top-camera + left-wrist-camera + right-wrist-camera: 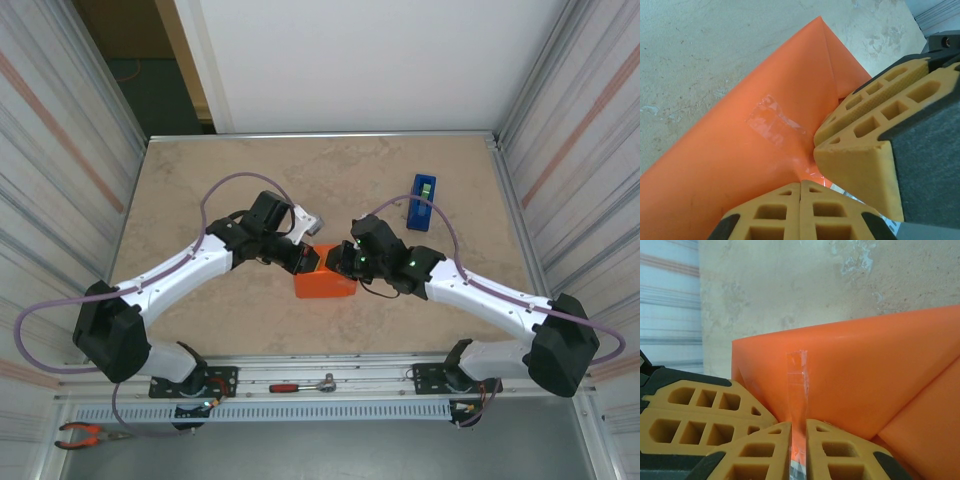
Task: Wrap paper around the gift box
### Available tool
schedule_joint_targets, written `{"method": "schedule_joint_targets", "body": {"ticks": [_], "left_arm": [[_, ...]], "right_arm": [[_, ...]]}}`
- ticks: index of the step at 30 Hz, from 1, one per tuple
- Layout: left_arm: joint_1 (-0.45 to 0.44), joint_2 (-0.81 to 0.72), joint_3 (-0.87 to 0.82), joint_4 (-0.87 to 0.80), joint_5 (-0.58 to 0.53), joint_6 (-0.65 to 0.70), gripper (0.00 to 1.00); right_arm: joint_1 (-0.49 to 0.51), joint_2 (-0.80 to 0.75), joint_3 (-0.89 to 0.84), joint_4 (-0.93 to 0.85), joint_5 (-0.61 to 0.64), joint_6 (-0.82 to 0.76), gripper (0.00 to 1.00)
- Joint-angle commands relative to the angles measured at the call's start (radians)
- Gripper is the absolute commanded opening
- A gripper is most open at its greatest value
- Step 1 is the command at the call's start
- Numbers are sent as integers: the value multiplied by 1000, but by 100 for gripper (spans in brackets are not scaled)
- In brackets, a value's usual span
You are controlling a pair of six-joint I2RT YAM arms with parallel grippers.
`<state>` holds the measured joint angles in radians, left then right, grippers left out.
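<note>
Beige stone-look table (200, 180) between ribbed metal walls, and both arms bent in over its middle. The left gripper (800, 186) has its yellow fingers pressed flat together, holding nothing, tips down on the paper (735, 155) where a fold meets. The right gripper (798, 429) has its fingers parted by a thin slit. A strip of clear tape (797, 382) runs down into that slit, its upper end lying on the orange. I cannot tell if they nip it.

The two grippers almost touch, the left coming in from 10 o'clock and the right from 3. Between them sits the orange parcel (323, 285). The gift box is hidden inside it. A patch of tape (775, 122) already holds one seam.

I'd judge the wrapping nearly done, with this strip left to press down, and ends I can't see. The blue tape dispenser (421, 200) stands well apart, toward 1 or 2 o'clock.
</note>
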<state>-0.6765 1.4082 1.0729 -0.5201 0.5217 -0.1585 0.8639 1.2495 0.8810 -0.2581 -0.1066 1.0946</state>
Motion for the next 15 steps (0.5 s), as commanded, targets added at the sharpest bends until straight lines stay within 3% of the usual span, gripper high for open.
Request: {"method": "schedule_joint_targets", "body": {"ticks": [1,15], "left_arm": [[-6,11,-39,-70,-54,25,0],[-6,11,-53,-66,-51,23,0]], "right_arm": [[-6,19,-27,-142,-2,-36,17],[-10,13,1,-202,-6,-68,20]]}}
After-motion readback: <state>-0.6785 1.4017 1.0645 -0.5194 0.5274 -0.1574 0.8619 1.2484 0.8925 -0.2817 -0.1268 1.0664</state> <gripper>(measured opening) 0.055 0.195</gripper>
